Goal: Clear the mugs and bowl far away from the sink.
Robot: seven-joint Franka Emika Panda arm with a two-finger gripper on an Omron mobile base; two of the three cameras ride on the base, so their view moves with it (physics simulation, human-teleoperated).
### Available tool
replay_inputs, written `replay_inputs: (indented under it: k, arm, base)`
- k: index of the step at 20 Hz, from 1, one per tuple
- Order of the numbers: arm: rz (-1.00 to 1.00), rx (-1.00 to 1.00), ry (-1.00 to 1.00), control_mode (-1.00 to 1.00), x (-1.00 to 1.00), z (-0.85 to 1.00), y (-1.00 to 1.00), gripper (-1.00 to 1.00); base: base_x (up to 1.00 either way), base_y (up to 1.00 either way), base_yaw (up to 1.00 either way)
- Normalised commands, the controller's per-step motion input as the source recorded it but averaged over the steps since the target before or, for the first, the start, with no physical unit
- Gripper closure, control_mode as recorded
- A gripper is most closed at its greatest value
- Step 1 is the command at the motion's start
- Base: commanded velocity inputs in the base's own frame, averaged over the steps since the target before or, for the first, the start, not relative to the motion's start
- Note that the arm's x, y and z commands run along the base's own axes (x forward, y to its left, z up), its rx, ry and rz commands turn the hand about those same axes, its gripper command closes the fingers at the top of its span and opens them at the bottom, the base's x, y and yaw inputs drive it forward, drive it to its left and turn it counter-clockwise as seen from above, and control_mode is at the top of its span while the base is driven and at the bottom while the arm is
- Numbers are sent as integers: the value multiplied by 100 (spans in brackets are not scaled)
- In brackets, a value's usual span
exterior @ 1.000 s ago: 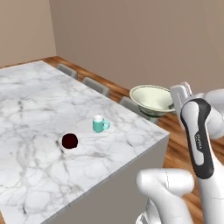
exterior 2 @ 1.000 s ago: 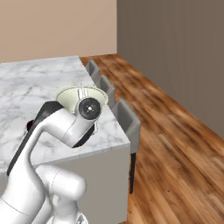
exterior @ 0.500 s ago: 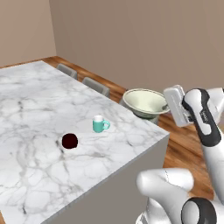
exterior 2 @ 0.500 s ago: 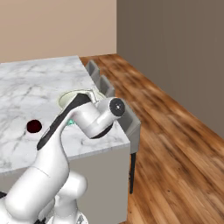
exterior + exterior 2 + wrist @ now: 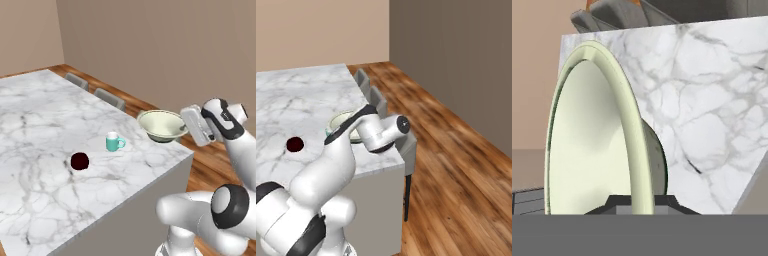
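The white grey-veined marble counter (image 5: 45, 125) looks polished and smooth. The wide pale cream-green bowl (image 5: 161, 125) has a soft glazed sheen, like ceramic. The small teal mug (image 5: 114, 142) looks matt; the round thing near it is dark maroon. The brown wood-plank floor (image 5: 456, 150) shows grain and a low shine

- A home kitchen or dining space, computer-rendered.
- A white marble island counter (image 5: 45, 125) fills the middle.
- Grey chairs (image 5: 110, 98) are tucked along its far side.
- Wood plank floor (image 5: 456, 165) and plain beige walls (image 5: 160, 45) surround it.
- Tableware sits on the marble: a teal mug (image 5: 114, 142).
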Motion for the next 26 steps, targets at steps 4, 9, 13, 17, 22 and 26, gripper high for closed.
replay_inputs:
  k: [4, 9, 13, 17, 22, 26]
  arm:
    - [5, -4, 0, -100, 43, -42, -7, 100]
    - [1, -4, 0, -100, 32, -30, 0, 100]
    - [0, -2, 0, -100, 20, -23, -1, 100]
    - [0, 0, 0, -100, 8, -18, -4, 100]
    - [0, -1, 0, -100, 10, -23, -1, 100]
    - [0, -3, 0, -100, 14, -27, 0, 100]
  base:
    - [0, 0, 0]
    - [0, 0, 0]
    - [0, 0, 0]
    - [0, 0, 0]
    - [0, 0, 0]
    - [0, 0, 0]
